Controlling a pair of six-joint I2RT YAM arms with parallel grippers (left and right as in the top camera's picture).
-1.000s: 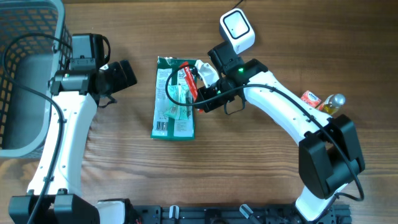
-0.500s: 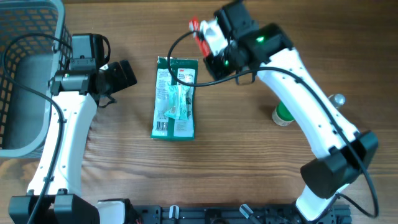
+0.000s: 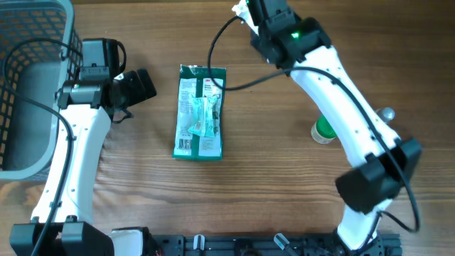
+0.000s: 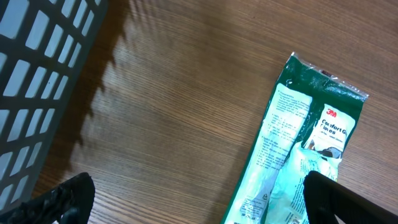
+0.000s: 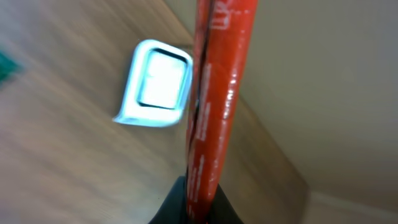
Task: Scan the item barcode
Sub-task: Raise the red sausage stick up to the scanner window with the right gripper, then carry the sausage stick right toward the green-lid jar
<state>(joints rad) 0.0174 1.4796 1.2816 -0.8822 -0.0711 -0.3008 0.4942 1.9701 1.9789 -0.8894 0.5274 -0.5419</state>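
R claw (image 3: 257,16) is clamped tight on a slim red pack (image 5: 214,93), up at the far edge of the bench (image 3: 284,199). From overhead the pack is out of sight. In the R wrist view the pack's long axis runs straight out from the claw, seen edge-on. The white scanner (image 5: 155,84) sits on the bench just to its left, window facing up twd the camera; the two look apart, tho the view is blurred. The coming move turns on that offset: the pack prob. needs to shift or turn sideways so a broad face looks at the window. Can't tell which face has the barcode. Overhead, the scanner is hidden under the R arm. L claw (image 3: 142,87) is spread fully w/ nothing in it, hovering just left of the green packet (image 3: 200,110). That packet lies flat mid-bench, long axis running near-to-far. L arm is clearly nearer the packet, R arm nearer the scanner.
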